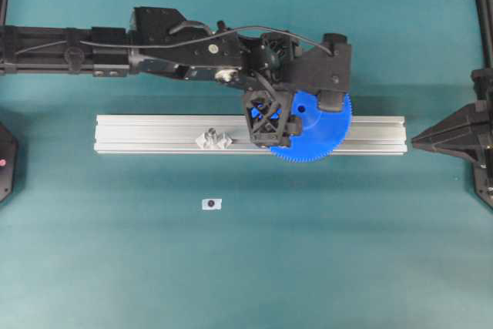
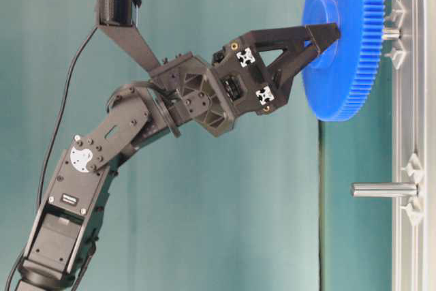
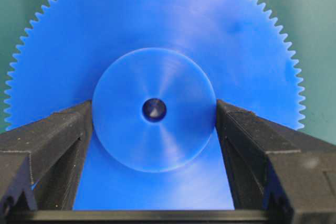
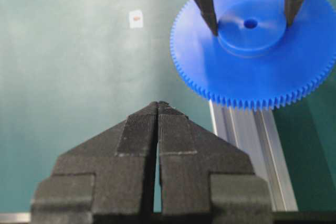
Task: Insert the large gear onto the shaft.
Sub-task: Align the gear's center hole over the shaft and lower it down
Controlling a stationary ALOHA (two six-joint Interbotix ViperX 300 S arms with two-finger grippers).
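Observation:
The large gear [image 1: 323,142] is a bright blue toothed disc held level over the right part of the rail. My left gripper [image 1: 302,117] is shut on its raised hub, one finger [image 3: 58,140] on each side, as the left wrist view [image 3: 154,114] shows. In the table-level view the gear [image 2: 344,66] faces a short metal shaft [image 2: 390,33] on a clear winged mount, and its far face is about level with the pin's tip. The shaft is hidden under the gear in the overhead view. My right gripper [image 4: 158,103] is shut and empty at the table's right side [image 1: 416,142].
A long aluminium rail [image 1: 154,135] lies across the middle. A second, longer pin [image 2: 383,189] stands on its own mount [image 1: 213,139] left of the gear. A small white tag [image 1: 211,203] lies on the green mat in front of the rail.

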